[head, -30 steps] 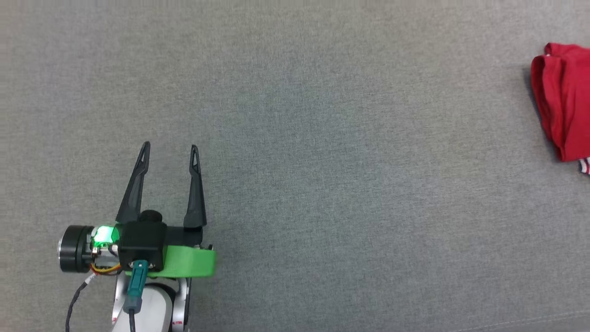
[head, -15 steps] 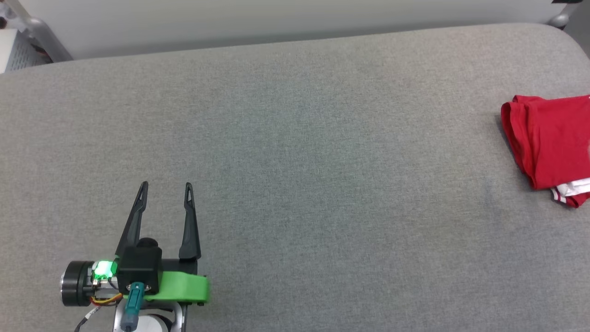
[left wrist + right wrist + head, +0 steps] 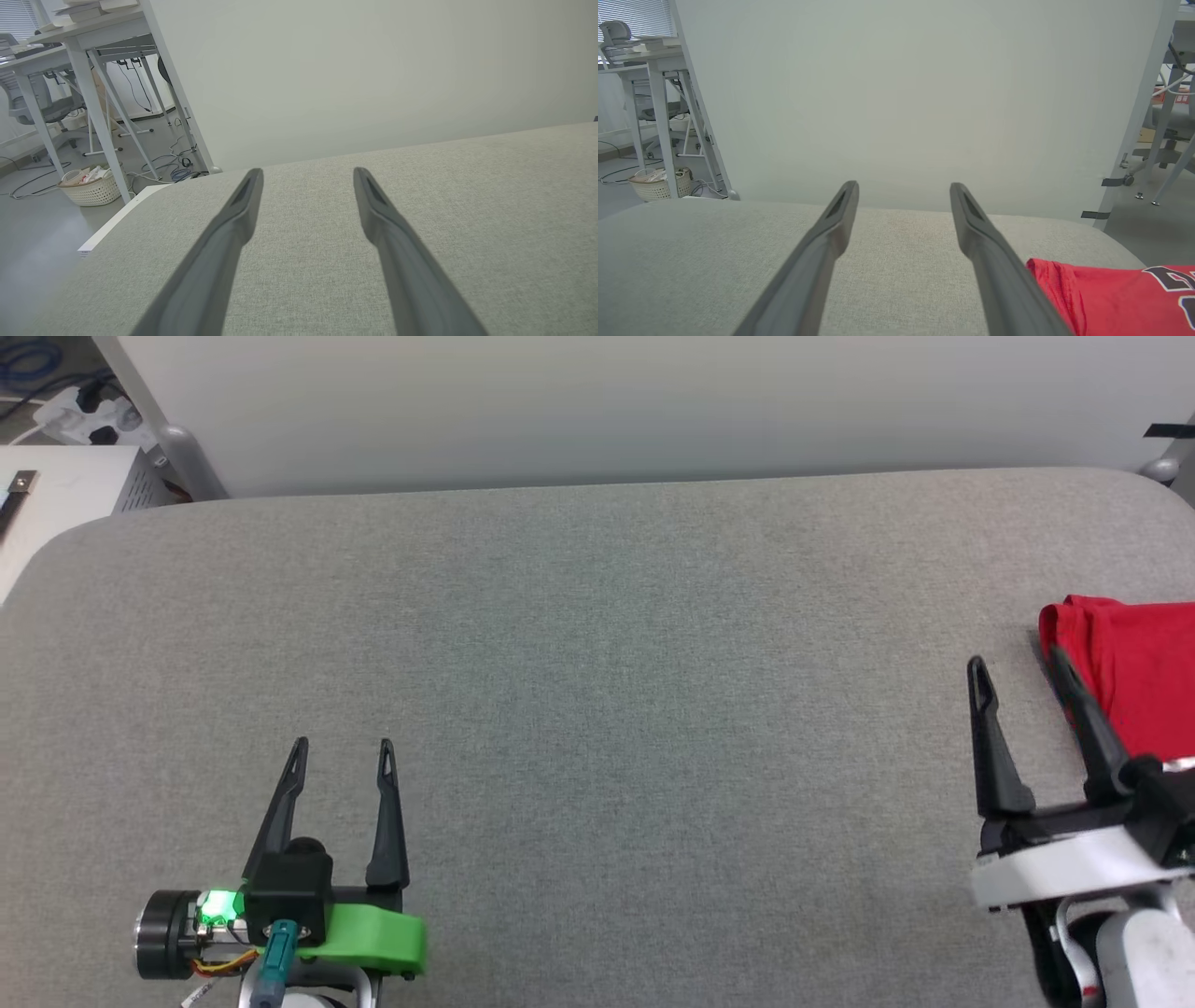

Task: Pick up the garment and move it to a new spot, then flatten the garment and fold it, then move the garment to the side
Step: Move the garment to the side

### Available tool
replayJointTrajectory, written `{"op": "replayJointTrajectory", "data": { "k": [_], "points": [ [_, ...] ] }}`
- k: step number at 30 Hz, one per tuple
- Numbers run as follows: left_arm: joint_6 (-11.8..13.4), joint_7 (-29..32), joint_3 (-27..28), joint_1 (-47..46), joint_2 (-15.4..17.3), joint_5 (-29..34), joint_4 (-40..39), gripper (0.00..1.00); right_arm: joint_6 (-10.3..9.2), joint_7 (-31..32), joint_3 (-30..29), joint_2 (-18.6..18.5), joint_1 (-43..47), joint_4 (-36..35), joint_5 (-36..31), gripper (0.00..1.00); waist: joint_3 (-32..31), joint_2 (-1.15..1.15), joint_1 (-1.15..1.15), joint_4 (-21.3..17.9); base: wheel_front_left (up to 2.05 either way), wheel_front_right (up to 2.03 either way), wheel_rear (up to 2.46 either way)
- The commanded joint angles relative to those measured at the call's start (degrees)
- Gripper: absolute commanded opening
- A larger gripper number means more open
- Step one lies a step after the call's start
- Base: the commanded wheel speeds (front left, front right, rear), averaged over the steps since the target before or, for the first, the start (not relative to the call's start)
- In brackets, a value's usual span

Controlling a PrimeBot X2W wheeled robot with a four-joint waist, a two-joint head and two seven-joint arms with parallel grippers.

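The garment [image 3: 1139, 672] is a folded red bundle lying at the far right edge of the grey padded table [image 3: 597, 709], cut off by the frame. The right wrist view shows the garment [image 3: 1106, 298] at lower right with part of a black number on it. My right gripper [image 3: 1013, 663] stands open just left of it, its right finger overlapping the cloth's left edge in the head view; nothing sits between its fingers. My left gripper [image 3: 341, 747] is open at the lower left, far from the garment, over bare table.
A pale wall panel [image 3: 597, 401] runs behind the table's far edge. A white cabinet [image 3: 56, 495] with cables sits beyond the far left corner. Desks, chairs and a basket [image 3: 91, 189] stand on the floor to the left.
The head camera has tilted up, bringing the table's far edge and the wall into view. My right gripper has come into view next to the garment. The left gripper stays open.
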Motion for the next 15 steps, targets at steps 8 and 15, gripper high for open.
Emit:
{"op": "replayJointTrajectory", "data": {
  "k": [8, 15],
  "points": [
    [-1.85, -0.33, 0.57, 2.42, -0.60, -0.99, 1.45, 1.00, -0.04, -0.27, -1.76, 3.97, 8.99, -1.79, -1.77, 1.00, -2.80, 0.00, 0.01, 1.43, 0.00, 0.00, 0.00],
    [-3.82, -0.33, 1.36, 3.71, -1.16, -2.21, 1.93, 1.00, -0.04, 0.19, -2.62, 5.84, 12.88, -3.87, -2.42, 1.00, -3.70, 0.00, 0.01, 1.85, 0.00, 0.00, 0.00]
  ]
}}
